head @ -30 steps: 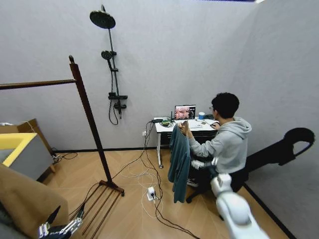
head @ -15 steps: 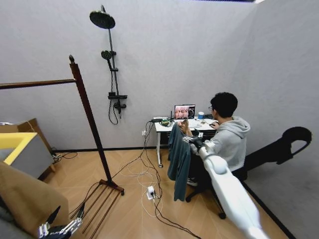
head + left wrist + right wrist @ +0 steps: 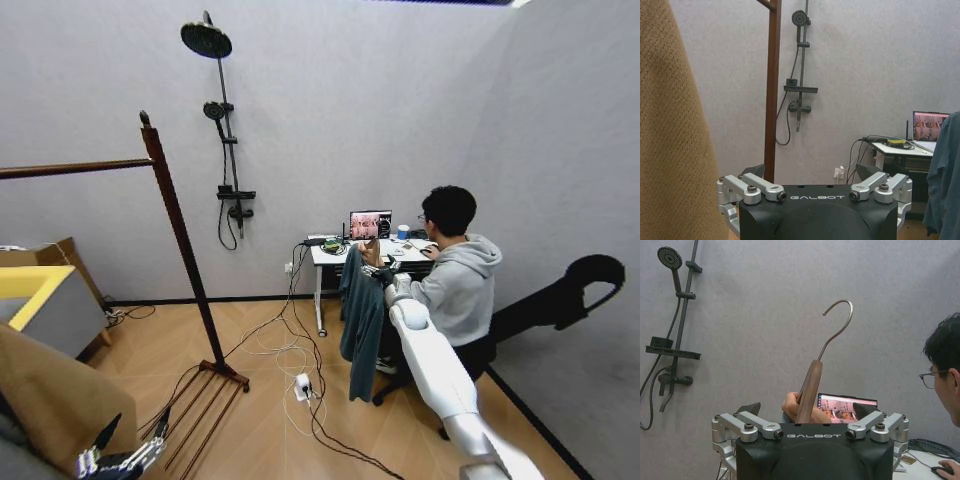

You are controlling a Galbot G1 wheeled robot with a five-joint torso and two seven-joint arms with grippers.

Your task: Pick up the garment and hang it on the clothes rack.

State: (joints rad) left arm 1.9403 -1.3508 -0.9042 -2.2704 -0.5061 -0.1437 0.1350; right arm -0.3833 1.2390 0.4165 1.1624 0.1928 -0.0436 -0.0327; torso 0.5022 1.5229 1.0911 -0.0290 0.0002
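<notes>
Nearest, low at the left edge of the head view: left claw [image 3: 115, 462], parked down beside the tan upholstered furniture. From its own wrist camera, left claw [image 3: 812, 172] with fingers spread wide and nothing between them, tan upholstery [image 3: 670, 125] close alongside.

Further out, to the left: clothes rack [image 3: 175, 225], a dark wooden post with a knob on top, the horizontal rod running off toward the left edge, slatted base on the wood floor. One rack post [image 3: 772, 90] upright in the left wrist view too.

Out ahead and to the right, at the end of the stretched white arm: right claw [image 3: 385, 272], up at the shoulder of the garment [image 3: 360, 320]. Seen from the right wrist, right claw [image 3: 807, 412] spread open, gripping nothing, the wooden hanger neck [image 3: 810, 390] standing between the two fingers and the metal hook [image 3: 837, 325] curling above. Contact with the hanger: cannot tell. Just below the neck, a person's hand [image 3: 795, 407] holding the hanger.

Dark teal garment hanging full length beside the seated person, clear of the floor, well apart from the rack; its edge [image 3: 942, 175] in the left wrist view as well.

Behind the garment: small white table [image 3: 330, 257] with an open laptop [image 3: 371, 224]. Farthest back, on the grey wall: shower fitting [image 3: 215, 110].
</notes>
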